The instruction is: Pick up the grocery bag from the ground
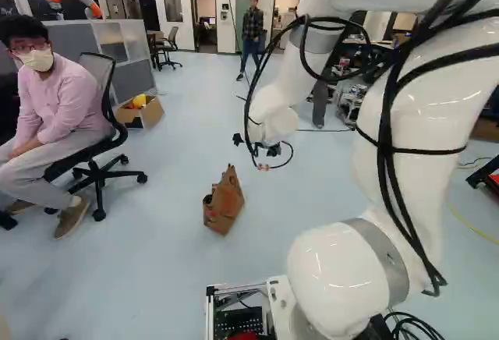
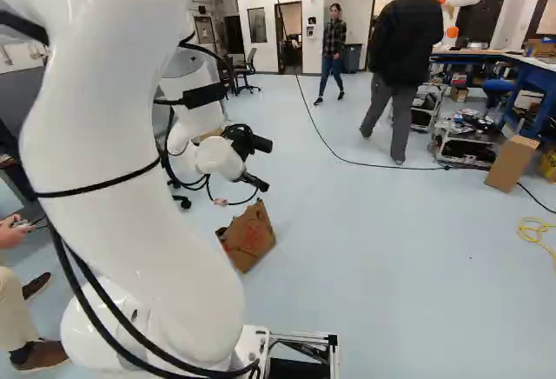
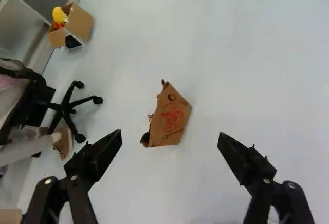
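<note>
Holding its fingers wide apart, the gripper faces the grocery bag on the floor; the bag's inside is mostly hidden, its brown paper ragged along the rim, red marking on one side.

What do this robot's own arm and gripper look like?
The arm is glossy white with rounded links and a grey band near its base. Black cables run along its outside, with a thin black strap around one link. The gripper is black, with two angular jaws and pale round pivots; small orange patches show in the left base view.
</note>
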